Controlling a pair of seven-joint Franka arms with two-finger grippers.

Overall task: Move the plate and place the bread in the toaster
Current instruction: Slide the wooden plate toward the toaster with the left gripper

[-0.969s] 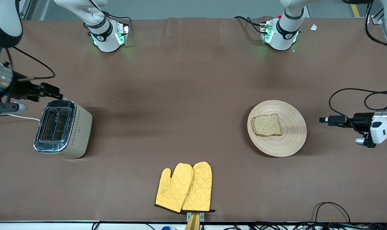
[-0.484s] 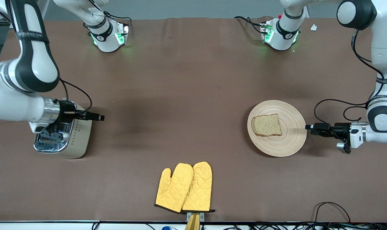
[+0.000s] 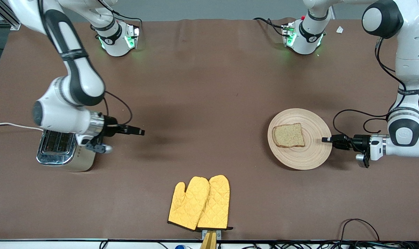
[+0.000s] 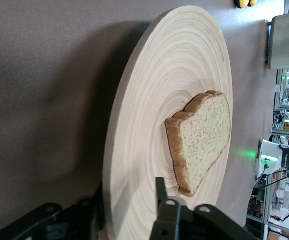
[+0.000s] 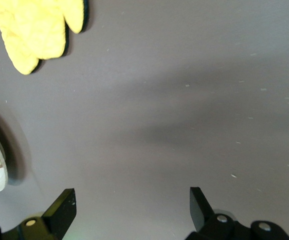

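The wooden plate (image 3: 311,152) lies toward the left arm's end of the table with the bread slice (image 3: 288,135) on it. My left gripper (image 3: 325,139) is low at the plate's rim on the side toward the left arm's end. In the left wrist view its jaws are open and straddle the rim of the plate (image 4: 149,100), one finger (image 4: 160,187) over the top surface near the bread (image 4: 202,140). The toaster (image 3: 62,152) stands at the right arm's end, partly hidden by the right arm. My right gripper (image 3: 140,131) is open and empty (image 5: 129,200) over bare table beside the toaster.
A pair of yellow oven mitts (image 3: 199,203) lies near the table's front edge, nearer the front camera than everything else; they also show in the right wrist view (image 5: 34,30). The toaster's white cord (image 3: 12,125) runs off the table's end. The arm bases stand along the back.
The right arm has swung in over the toaster, and its gripper now points toward the table's middle. The left gripper has moved in from the table's end to the plate's rim.
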